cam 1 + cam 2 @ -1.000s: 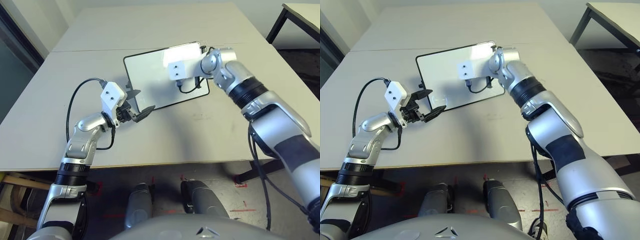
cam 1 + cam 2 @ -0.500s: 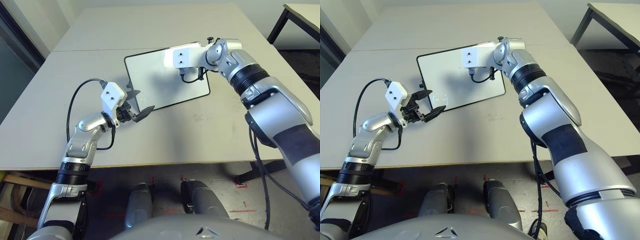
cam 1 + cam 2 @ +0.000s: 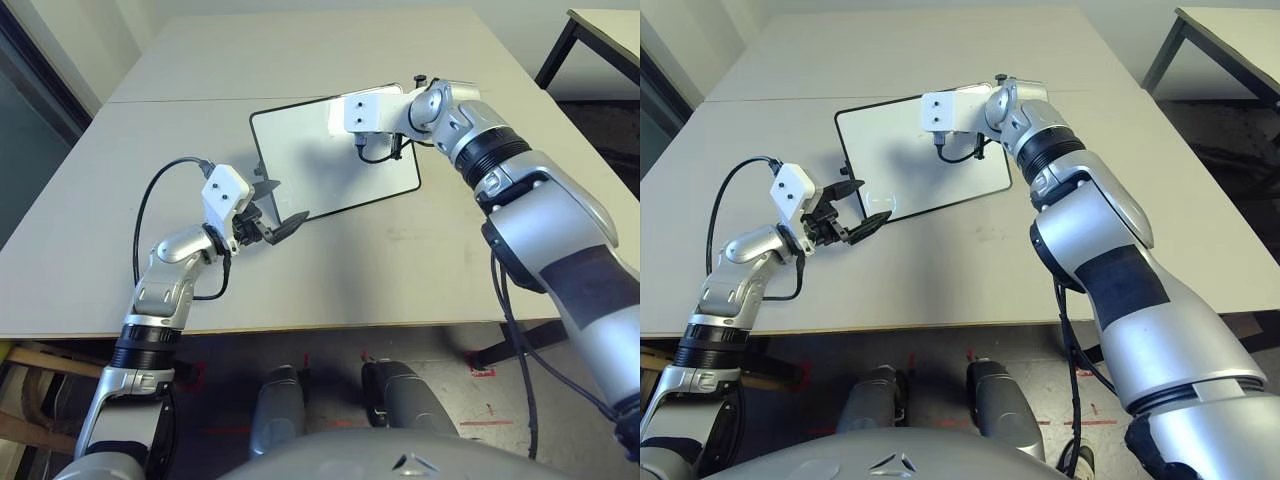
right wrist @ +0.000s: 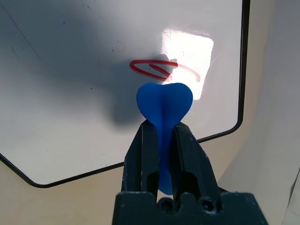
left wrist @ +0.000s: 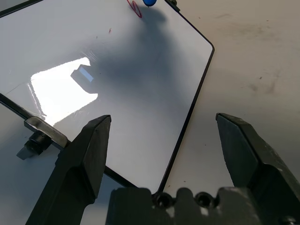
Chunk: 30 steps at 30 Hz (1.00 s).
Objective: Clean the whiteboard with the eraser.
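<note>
Evenly bright scene, hard white glare on the whiteboard point(image 4: 140, 47) just beyond the right gripper point(image 4: 161, 126), soft dark shadow beside it, another bright reflection ahead of the left gripper point(image 5: 164, 119)

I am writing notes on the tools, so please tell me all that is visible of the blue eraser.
The eraser is bright blue and bone-shaped, with a lobed, heart-like end and a narrower middle; it looks like foam. The right gripper grips this middle between its closed jaws, the lobed end pointing out, near the red mark.

Blue bone-shaped eraser point(image 4: 164, 105) in R gripper point(image 4: 163, 140), over glossy whiteboard point(image 4: 70, 103) w/ black frame, red marks.
</note>
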Motion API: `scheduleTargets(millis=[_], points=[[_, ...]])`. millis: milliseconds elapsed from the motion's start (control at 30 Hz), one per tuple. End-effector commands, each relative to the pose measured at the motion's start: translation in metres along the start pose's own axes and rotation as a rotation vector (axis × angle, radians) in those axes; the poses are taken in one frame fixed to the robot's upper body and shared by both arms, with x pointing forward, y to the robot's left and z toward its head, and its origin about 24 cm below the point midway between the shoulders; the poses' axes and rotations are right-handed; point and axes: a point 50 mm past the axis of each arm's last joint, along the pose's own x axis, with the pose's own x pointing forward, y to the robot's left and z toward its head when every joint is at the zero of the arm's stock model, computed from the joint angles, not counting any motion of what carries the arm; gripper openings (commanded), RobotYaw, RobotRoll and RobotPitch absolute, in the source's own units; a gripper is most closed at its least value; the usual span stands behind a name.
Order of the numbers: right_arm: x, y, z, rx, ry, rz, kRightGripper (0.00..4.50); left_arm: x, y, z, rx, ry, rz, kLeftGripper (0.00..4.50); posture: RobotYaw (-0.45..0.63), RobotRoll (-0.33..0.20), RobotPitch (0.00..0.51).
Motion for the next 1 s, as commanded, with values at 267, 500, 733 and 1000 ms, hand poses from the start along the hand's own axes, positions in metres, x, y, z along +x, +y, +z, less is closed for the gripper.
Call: scheduleTargets(millis=[267, 500, 733, 1000], points=[[0.004, 0.004, -0.003, 0.050, 0.011, -0.042, 0.13, -0.003, 0.000, 0.002, 0.018, 0.000, 0.005, 4.50, -0.05, 0.000, 0.051], [0.009, 0.011, -0.005, 0.076, 0.022, -0.062, 0.13, -0.006, 0.001, 0.004, 0.023, 0.005, 0.010, 4.50, -0.05, 0.000, 0.054], [0.013, 0.017, -0.002, 0.079, 0.023, -0.065, 0.12, -0.009, 0.000, 0.004, 0.023, 0.006, 0.020, 4.50, -0.04, 0.000, 0.054], [0.013, 0.016, -0.003, 0.072, 0.022, -0.056, 0.12, -0.010, -0.001, 0.003, 0.020, 0.008, 0.025, 4.50, -0.02, 0.000, 0.057]])
